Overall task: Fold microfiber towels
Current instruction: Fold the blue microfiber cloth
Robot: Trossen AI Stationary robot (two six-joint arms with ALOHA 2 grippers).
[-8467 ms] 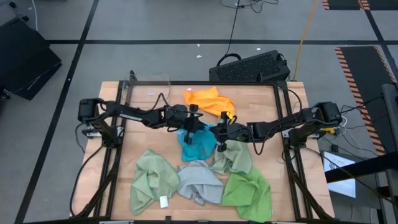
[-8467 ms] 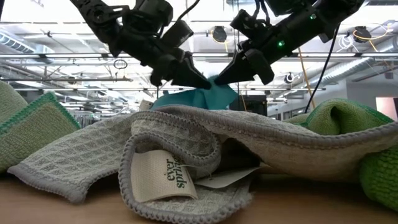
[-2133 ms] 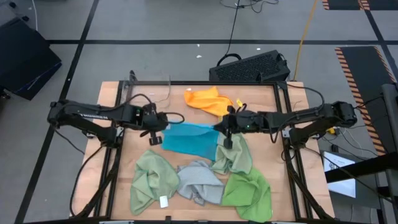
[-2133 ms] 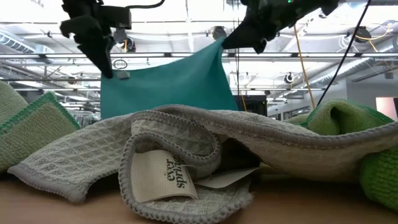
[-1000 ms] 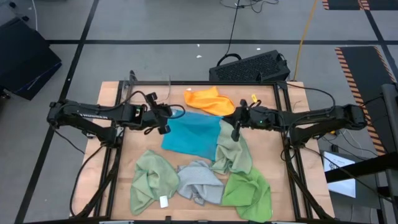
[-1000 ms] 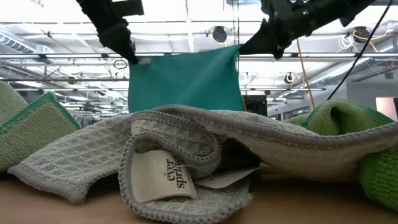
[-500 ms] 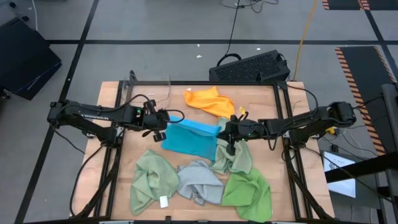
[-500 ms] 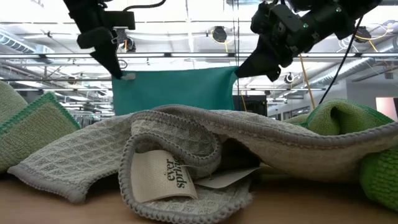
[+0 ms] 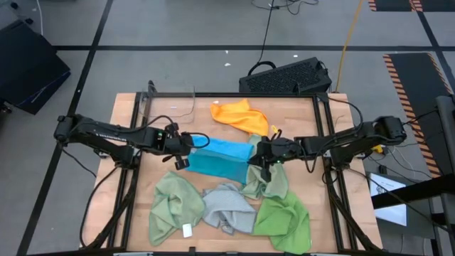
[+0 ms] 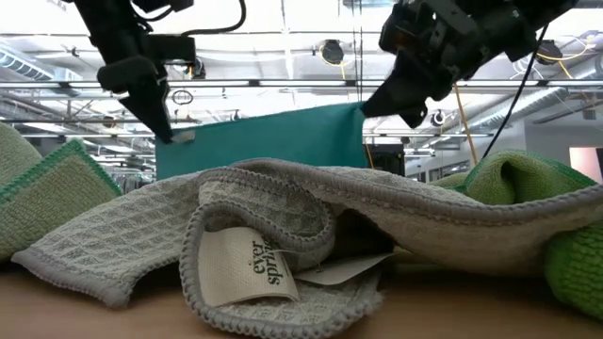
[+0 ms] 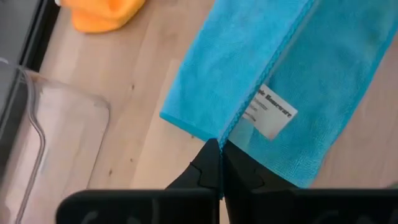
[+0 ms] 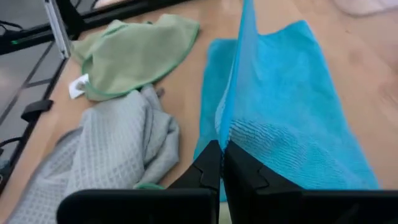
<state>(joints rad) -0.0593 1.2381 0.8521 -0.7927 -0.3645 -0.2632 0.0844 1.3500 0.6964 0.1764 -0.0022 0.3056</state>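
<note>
Gripping the blue towel (image 9: 222,158) — left pincer (image 9: 183,161), right pincer (image 9: 264,161), both clenched on its corners

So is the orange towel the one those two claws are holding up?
No, both grippers pinch the bright blue towel; the orange towel lies untouched on the table behind it.

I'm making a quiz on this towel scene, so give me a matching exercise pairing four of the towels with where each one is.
Towels:
1. orange towel
2. blue towel
3. grey towel
4. bright green towel

Places:
A. held up by both arms
B. front right corner
C. far edge, alone
D. front middle, between the green ones

Pairs: 1-C, 2-A, 3-D, 4-B
</note>
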